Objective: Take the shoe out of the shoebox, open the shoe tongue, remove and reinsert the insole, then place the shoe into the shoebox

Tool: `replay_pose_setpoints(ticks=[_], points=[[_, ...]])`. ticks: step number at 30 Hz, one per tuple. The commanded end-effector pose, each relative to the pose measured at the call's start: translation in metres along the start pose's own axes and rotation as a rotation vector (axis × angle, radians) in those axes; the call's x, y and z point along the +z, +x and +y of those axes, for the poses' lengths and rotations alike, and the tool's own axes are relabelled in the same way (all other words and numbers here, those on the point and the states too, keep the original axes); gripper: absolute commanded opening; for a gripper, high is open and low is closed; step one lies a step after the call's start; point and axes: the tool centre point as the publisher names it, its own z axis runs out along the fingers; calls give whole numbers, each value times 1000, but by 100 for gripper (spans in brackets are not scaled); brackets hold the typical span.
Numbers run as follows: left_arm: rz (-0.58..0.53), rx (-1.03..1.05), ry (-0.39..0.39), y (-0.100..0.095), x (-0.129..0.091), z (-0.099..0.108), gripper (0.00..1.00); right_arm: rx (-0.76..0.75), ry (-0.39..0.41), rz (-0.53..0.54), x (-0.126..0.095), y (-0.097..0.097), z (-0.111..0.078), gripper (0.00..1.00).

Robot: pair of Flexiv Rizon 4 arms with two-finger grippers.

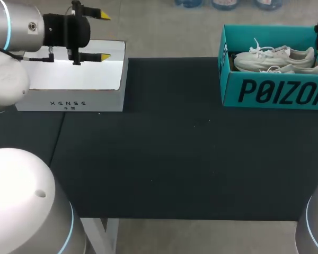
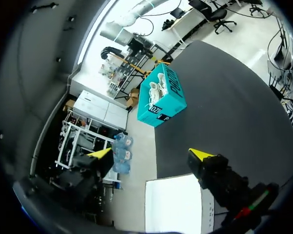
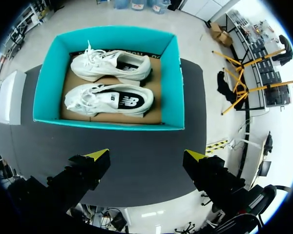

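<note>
A teal shoebox [image 1: 275, 92] stands open at the table's far right, holding two white lace-up shoes [image 1: 275, 57]. In the right wrist view the box [image 3: 172, 78] lies just ahead of my right gripper [image 3: 146, 156], whose fingers are open and hold nothing above the dark table. Both shoes sit on their soles, one shoe [image 3: 107, 100] nearer the gripper and the other shoe [image 3: 112, 66] behind it. My left gripper [image 1: 106, 36] hangs open and empty over a white box at the far left, well away from the shoebox [image 2: 161, 97].
A white box [image 1: 74, 79] sits at the table's far left corner, under my left gripper [image 2: 151, 153]. The dark table top [image 1: 175, 159] stretches between the two boxes. My right arm shows only at the head view's right edge.
</note>
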Motion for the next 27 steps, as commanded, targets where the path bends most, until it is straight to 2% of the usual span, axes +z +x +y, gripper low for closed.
replay_pose_setpoints(ticks=[1,5,6,8,11,13,15,19,22,27], points=[[-189,-464,-368,6,3,-5,100,-13,-112,-11,6,8,-8,100],[-189,-464,-368,6,3,-5,100,-60,-133,-40,3,22,-16,100],[-113,-517,-388,7,2,-4,100,-60,-136,-50,2,24,-16,100],[40,-679,-491,6,2,-2,100,-62,-138,-64,0,28,-19,100],[83,-931,-569,-12,1,4,100,-50,-128,-72,-5,31,-22,100],[105,-1011,-579,-21,1,5,100,-35,-107,-62,-6,31,-24,100],[186,-1088,-577,-24,0,3,100,-30,-76,-48,-7,31,-26,100],[239,-1213,-630,-33,7,16,100,1,-3,-29,-7,30,-32,100],[326,-1337,-639,-35,11,27,100,30,49,5,-6,28,-36,100],[407,-1456,-715,-29,20,41,100,79,72,42,-7,26,-45,100]])
